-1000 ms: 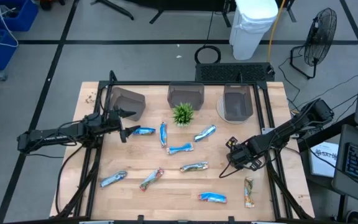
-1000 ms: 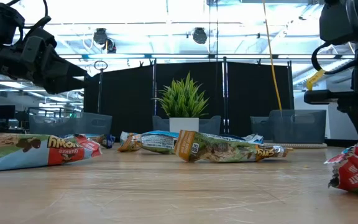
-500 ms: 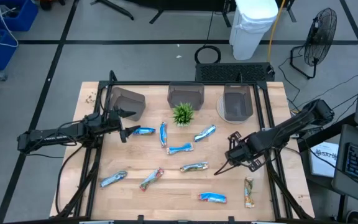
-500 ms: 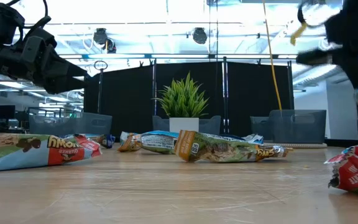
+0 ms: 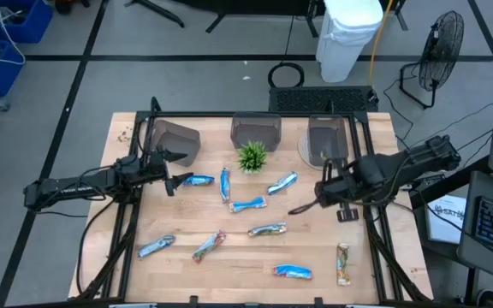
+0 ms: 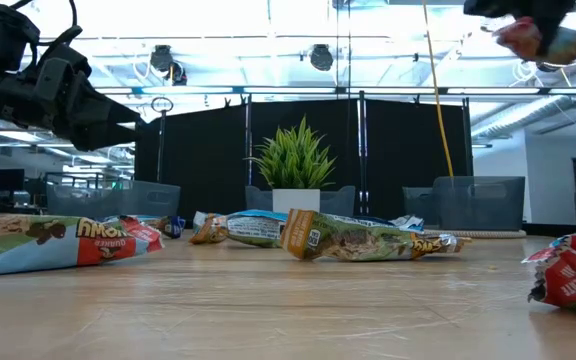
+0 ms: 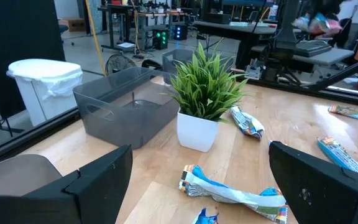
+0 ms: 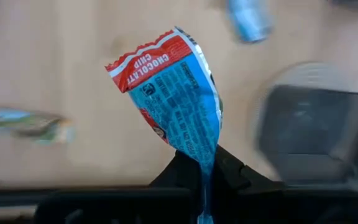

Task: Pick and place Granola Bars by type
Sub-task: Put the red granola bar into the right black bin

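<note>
High view: the right gripper (image 5: pixel 322 195) hangs right of centre in the frame, just below the right-hand grey bin (image 5: pixel 327 142); its fingers are pinched together on a granola bar (image 8: pixel 178 90) with a blue-and-red wrapper, which the right wrist view shows standing up out of the jaws, printed "chocolate chip" at its red end; in the low view the same bar (image 6: pixel 531 38) sits in the upper right corner, well above the table (image 5: pixel 315 257).

Left of centre in the high view, the left gripper (image 5: pixel 171 169) hovers with its fingers spread apart and nothing between them, just left of a blue bar (image 5: pixel 197 180); the left wrist view shows both dark fingers wide at the bottom corners, with the potted plant (image 7: pixel 206 93) and a twisted blue bar (image 7: pixel 235 193) beyond.

Loose bars lie scattered over the wooden top in the high view; several sit around the centre, such as one (image 5: pixel 247 204) below the plant; another (image 5: pixel 156 247) rests at lower left; a blue one (image 5: pixel 293 272) and a tan one (image 5: pixel 342 263) lie at lower right.

Two more grey bins, one (image 5: pixel 175 141) at upper left of the table and one (image 5: pixel 255 130) at upper middle, stand in a row with the right-hand bin.
</note>
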`<action>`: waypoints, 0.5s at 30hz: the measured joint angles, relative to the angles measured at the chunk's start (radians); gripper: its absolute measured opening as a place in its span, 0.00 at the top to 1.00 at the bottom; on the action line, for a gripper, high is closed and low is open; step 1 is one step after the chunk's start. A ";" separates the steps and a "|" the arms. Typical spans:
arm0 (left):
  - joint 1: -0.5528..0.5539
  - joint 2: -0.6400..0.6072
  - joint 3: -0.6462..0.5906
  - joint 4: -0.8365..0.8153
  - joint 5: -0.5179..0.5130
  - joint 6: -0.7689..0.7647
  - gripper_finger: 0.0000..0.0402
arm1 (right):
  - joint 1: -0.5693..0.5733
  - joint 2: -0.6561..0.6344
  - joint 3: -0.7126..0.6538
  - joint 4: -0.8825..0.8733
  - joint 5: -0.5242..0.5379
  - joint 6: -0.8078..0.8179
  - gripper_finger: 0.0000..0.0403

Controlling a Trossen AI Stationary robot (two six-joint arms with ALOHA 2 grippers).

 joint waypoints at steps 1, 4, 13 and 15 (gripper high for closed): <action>0.000 0.000 0.000 0.000 0.000 0.000 0.07 | -0.013 -0.013 0.002 0.003 0.009 -0.003 0.99; 0.000 0.000 0.000 0.000 0.000 0.000 0.07 | -0.077 -0.032 0.008 0.003 0.030 0.001 0.99; 0.000 0.000 0.000 0.001 0.000 0.000 0.07 | -0.324 -0.054 0.006 0.003 0.167 -0.211 0.99; 0.000 0.000 0.000 0.001 0.000 0.000 0.07 | -0.388 -0.044 0.006 0.017 0.193 -0.283 0.99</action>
